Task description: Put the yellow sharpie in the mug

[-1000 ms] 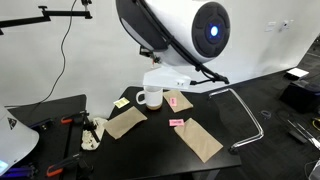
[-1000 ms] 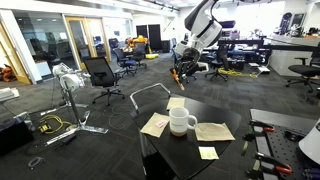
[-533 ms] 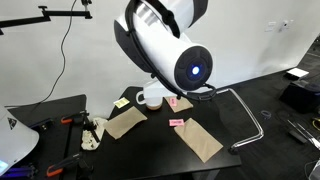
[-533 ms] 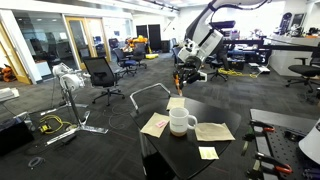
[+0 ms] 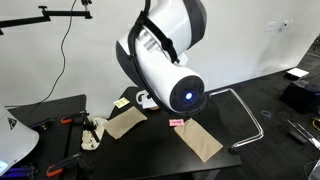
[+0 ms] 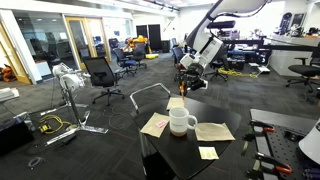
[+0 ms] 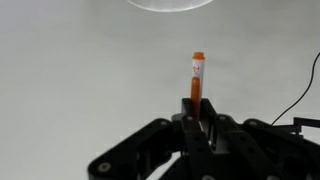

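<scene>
The yellow sharpie (image 7: 197,74) is held in my gripper (image 7: 197,112). In the wrist view it sticks out from between the shut fingers against a pale wall. In an exterior view my gripper (image 6: 189,80) hangs in the air well above and behind the white mug (image 6: 181,121). The mug stands upright on the black table (image 6: 165,162) among sheets of paper. In the exterior view from the opposite side my arm (image 5: 165,70) fills the middle and hides the mug and the gripper.
Brown paper sheets (image 6: 155,124) (image 6: 213,131) lie on both sides of the mug, and a small yellow note (image 6: 208,153) lies nearer the table's front. A pink note (image 5: 176,122) and brown sheets (image 5: 200,141) (image 5: 126,122) show below my arm. A metal frame (image 5: 250,112) stands beside the table.
My arm has swung and turned its wrist. The gripper has moved a little down and sideways above the table, with the sharpie still in it.
</scene>
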Controlling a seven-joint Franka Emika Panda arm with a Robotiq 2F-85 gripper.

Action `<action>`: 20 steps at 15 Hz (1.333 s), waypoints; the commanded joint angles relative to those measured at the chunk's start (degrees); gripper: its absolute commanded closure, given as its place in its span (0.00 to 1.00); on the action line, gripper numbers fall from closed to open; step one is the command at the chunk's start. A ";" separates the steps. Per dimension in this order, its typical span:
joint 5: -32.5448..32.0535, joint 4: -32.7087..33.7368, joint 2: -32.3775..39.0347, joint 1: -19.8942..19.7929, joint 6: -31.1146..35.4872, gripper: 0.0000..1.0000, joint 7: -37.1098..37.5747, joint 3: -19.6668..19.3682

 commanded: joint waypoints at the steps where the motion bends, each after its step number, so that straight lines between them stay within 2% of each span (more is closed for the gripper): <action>1: 0.50 0.28 1.49 -0.18 -2.59 0.97 -2.67 -0.80; 19: 1.73 0.72 6.43 0.82 1.16 0.97 -4.28 -0.42; 20: 1.32 1.52 5.63 -1.39 2.01 0.97 -2.38 2.36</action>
